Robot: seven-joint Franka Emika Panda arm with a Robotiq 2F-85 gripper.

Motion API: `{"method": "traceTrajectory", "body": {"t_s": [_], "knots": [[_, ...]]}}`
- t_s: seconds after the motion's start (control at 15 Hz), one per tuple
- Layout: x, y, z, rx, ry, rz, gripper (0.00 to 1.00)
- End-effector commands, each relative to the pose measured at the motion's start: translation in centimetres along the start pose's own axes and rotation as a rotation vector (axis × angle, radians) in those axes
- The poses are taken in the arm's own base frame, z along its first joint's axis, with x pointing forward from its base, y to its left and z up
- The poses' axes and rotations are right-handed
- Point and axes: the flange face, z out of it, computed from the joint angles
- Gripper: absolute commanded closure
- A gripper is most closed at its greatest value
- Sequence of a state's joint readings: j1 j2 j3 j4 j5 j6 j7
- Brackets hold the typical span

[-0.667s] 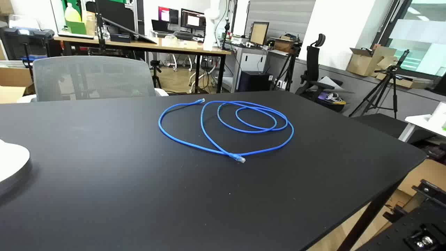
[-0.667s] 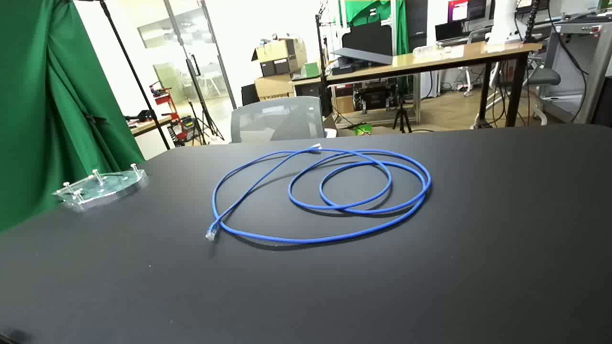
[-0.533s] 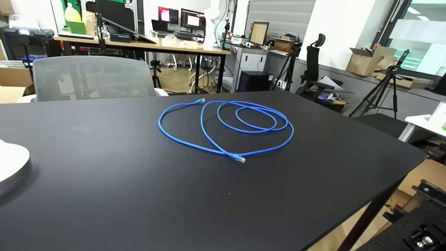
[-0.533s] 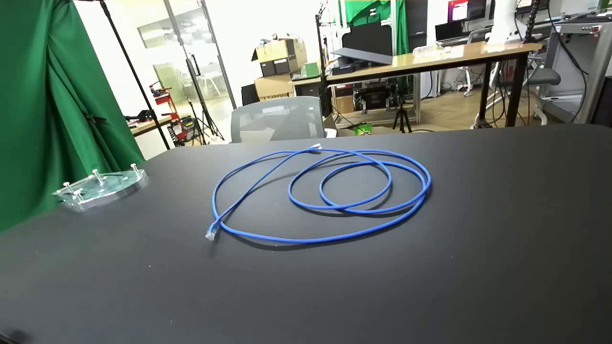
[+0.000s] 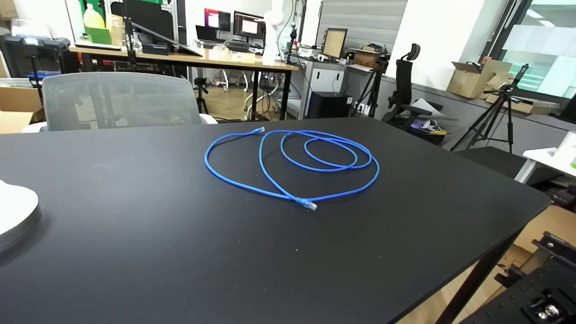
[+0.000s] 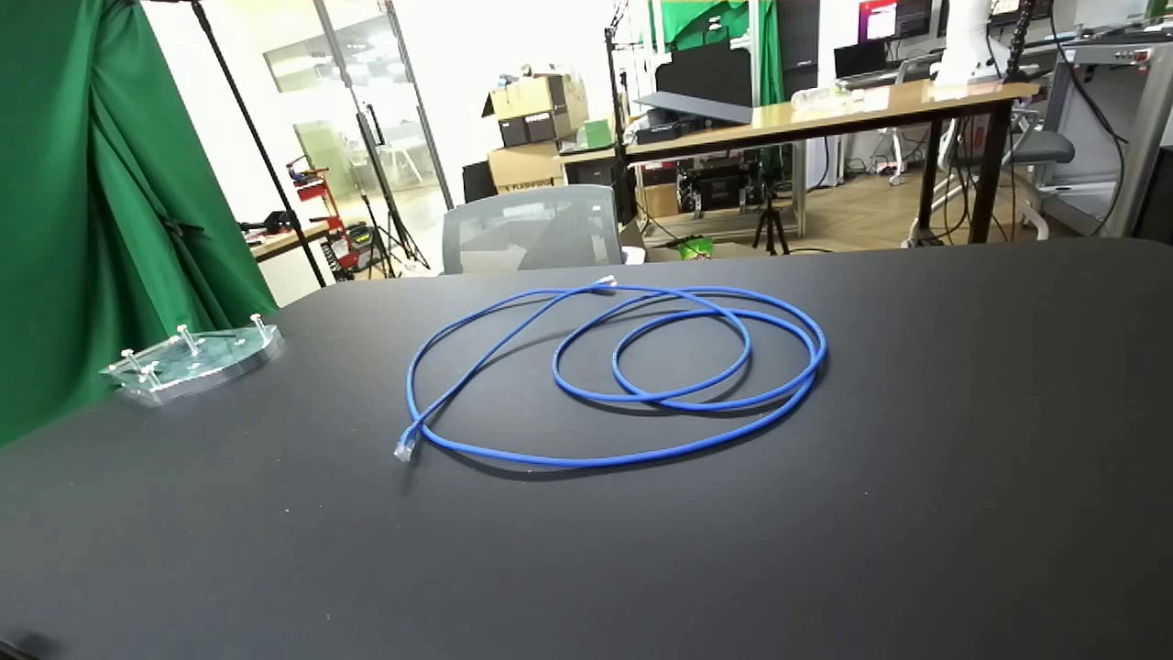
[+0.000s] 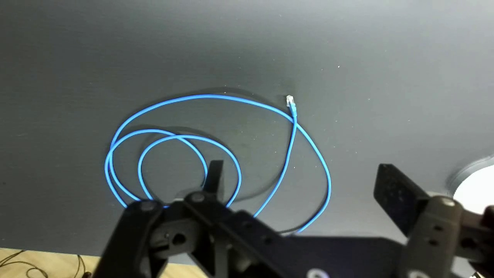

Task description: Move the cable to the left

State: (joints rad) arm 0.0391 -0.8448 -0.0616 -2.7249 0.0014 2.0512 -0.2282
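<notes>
The bright-blue cable lies in loose overlapping loops on the black table; it also shows in an exterior view. One pale connector tip lies at the near side, the other close to the far edge. In the wrist view the cable lies below my gripper. The gripper is open and empty, its fingers wide apart above the table. The left finger overlaps the coiled loops in the picture; the gripper's body hides the lower part of the cable. The gripper does not show in the exterior views.
A clear plate with several upright bolts sits at the table's left edge. A white round-edged object stands at the left; a white object shows at the wrist view's right edge. A grey chair stands behind the table's far edge.
</notes>
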Motion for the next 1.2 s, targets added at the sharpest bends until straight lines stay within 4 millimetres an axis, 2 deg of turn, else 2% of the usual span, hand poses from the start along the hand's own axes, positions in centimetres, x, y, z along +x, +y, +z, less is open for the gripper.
{"method": "traceTrajectory", "body": {"t_s": [0.0,0.07,0.47,0.6,0.73,0.8,1.13], "knots": [[0.0,0.0,-0.1,0.000,-0.001,0.000,0.00],[0.0,0.0,-0.1,0.000,-0.001,0.000,0.00],[0.0,3.9,2.4,-0.020,-0.032,0.080,0.00],[-0.1,4.6,3.1,-0.023,-0.051,0.091,0.00],[0.0,4.0,2.8,-0.013,-0.050,0.075,0.00],[0.0,0.0,-0.1,0.000,-0.001,-0.001,0.00],[0.1,0.6,0.5,-0.017,-0.010,0.007,0.00]]}}
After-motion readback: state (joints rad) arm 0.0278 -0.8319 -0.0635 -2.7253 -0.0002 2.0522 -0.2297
